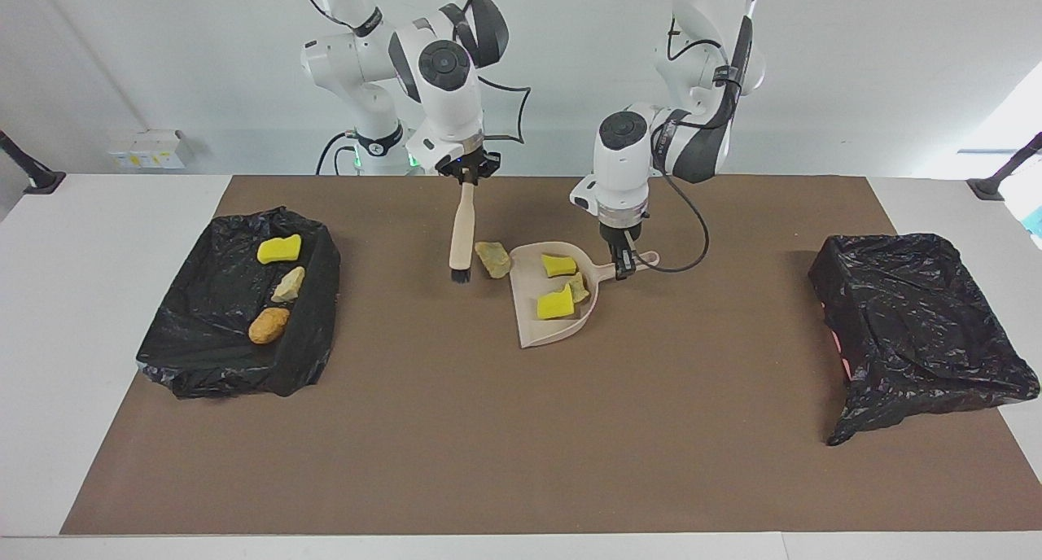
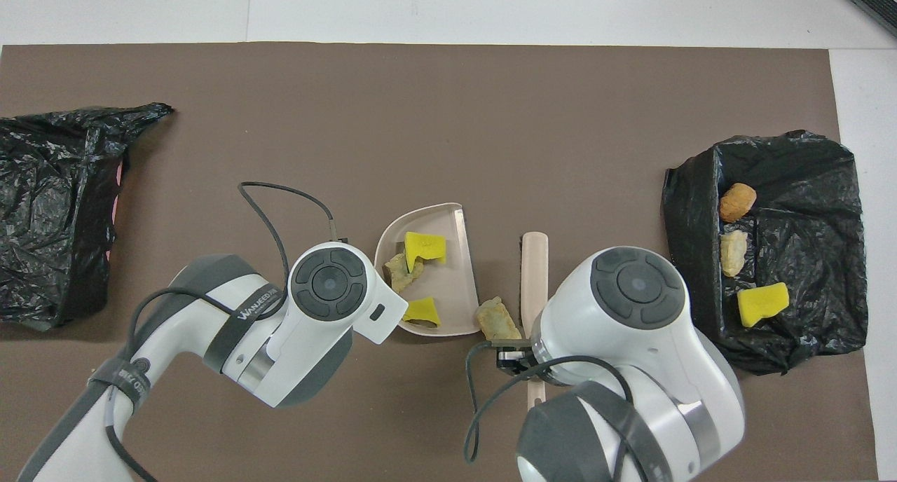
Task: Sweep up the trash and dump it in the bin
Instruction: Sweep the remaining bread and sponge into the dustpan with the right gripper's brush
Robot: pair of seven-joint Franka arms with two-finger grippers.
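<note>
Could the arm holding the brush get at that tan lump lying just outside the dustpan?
Probably yes. The right gripper holds the brush with its bristles beside the tan lump, bare mat between them, and the dustpan lies open just past the lump.

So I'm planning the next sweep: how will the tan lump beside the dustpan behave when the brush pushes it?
The tan lump looks irregular and angular, so it should slide or tumble, not roll. It looks light, so the brush may flick it past the dustpan.
</note>
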